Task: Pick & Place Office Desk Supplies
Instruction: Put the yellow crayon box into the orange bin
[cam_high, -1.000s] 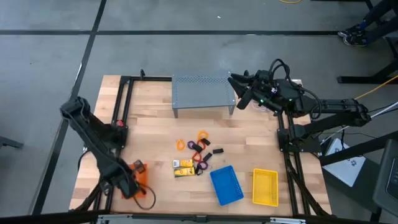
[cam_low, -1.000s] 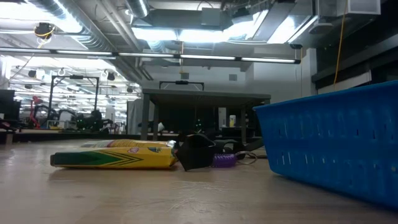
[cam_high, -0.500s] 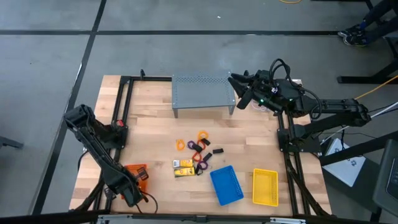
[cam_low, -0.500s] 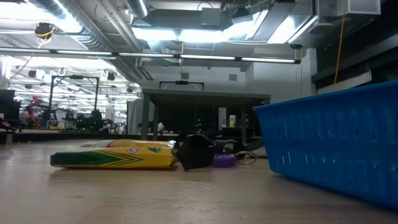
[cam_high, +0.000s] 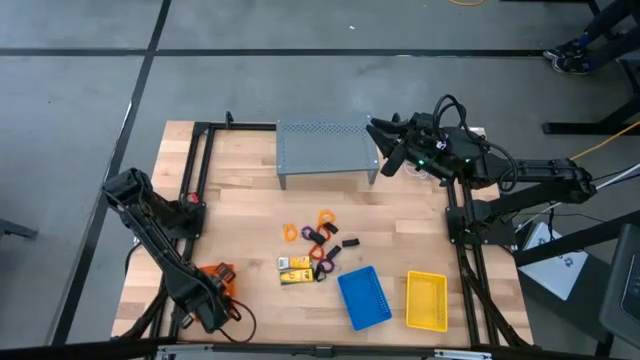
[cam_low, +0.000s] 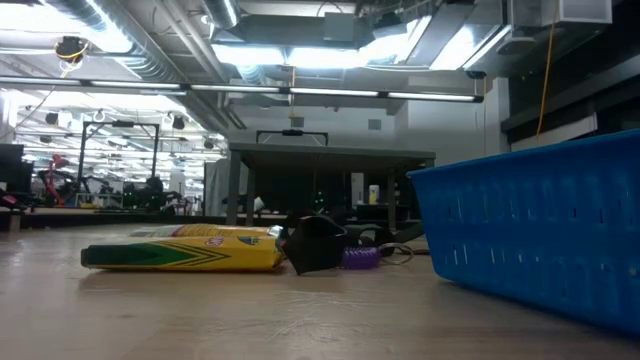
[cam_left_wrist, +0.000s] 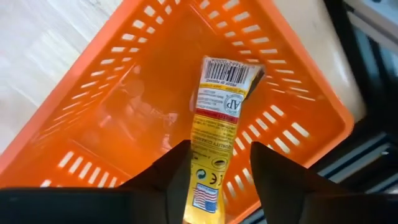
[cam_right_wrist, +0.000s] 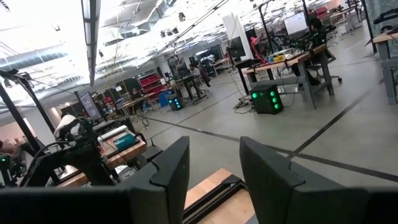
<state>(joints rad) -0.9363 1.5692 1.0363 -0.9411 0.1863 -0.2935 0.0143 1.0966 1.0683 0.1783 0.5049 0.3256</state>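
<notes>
A yellow packet (cam_left_wrist: 219, 109) lies inside the orange basket (cam_left_wrist: 124, 93) at the table's near left, its barcode end toward the basket's far wall. My left gripper (cam_left_wrist: 221, 149) points down into the basket (cam_high: 218, 277), open, its fingers on either side of the packet's near end. More supplies lie mid-table: two more yellow packets (cam_high: 293, 269), orange loops (cam_high: 325, 218), purple loops (cam_high: 322, 270) and black clips (cam_high: 350, 243). My right gripper (cam_high: 381, 143) waits raised at the far right, open and empty (cam_right_wrist: 212, 146). My left gripper comes from above with one finger (cam_left_wrist: 177, 168) on each long side of the packet's near end (cam_left_wrist: 208, 186). Whether either finger still touches the packet I cannot tell. The packet's far end rests on the basket's floor.
A grey perforated shelf (cam_high: 325, 150) stands at the far middle. A blue basket (cam_high: 364, 297) and a yellow basket (cam_high: 426, 300) sit at the near right. The low view shows a mid-table packet (cam_low: 185, 250), a black clip (cam_low: 315, 245) and the blue basket's wall (cam_low: 540, 230).
My left gripper has sunk into the orange basket, shifting slightly toward the table's near edge. The things in the middle of the table lie as before.
</notes>
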